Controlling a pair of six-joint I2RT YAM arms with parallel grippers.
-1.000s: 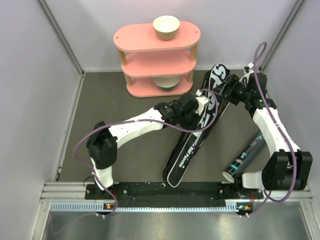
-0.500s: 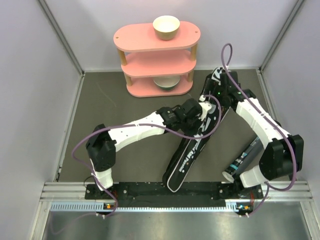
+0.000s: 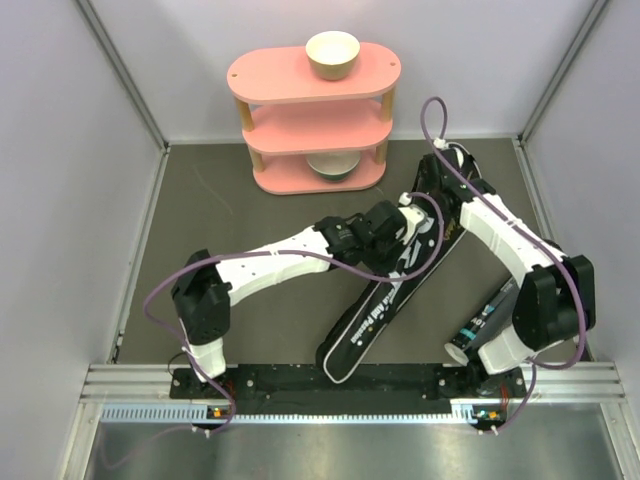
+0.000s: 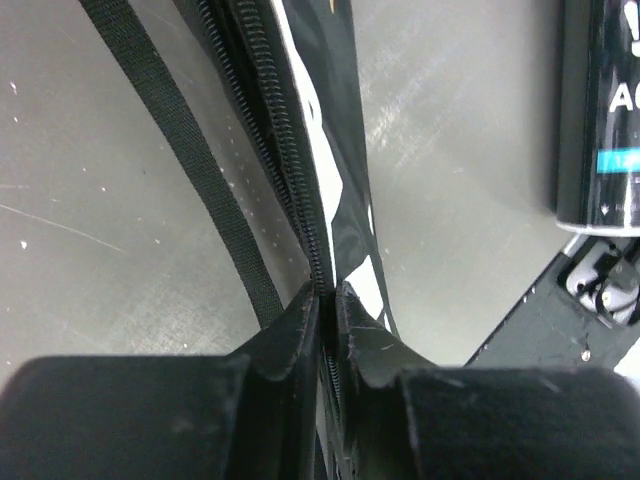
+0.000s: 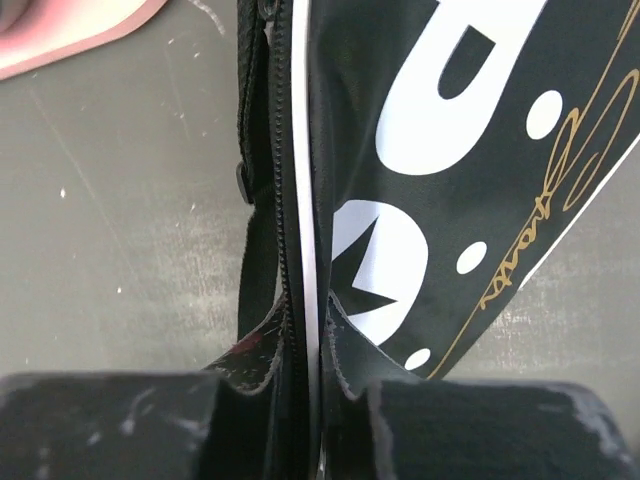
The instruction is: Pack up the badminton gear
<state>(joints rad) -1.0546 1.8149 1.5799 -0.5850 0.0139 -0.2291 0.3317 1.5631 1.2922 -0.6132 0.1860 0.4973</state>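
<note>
The long black bag with white lettering lies slanted across the grey table, its far end near the right arm. My left gripper is shut on the bag's zipper edge around mid-length; in the left wrist view the fingertips pinch the zipper beside a loose black strap. My right gripper is shut on the same edge near the far end, its tips clamping the zipper and white piping of the bag. A black tube lies right of the bag, also in view as the tube.
A pink three-tier shelf stands at the back, with a cream bowl on top and another bowl on its lowest tier. Its base shows left of the bag. Grey walls enclose the table; the arms' base rail runs along the near edge.
The right gripper came down from above the bag's far part onto its edge and closed there. The bag's near end has shifted slightly left. The left gripper kept its grip.
</note>
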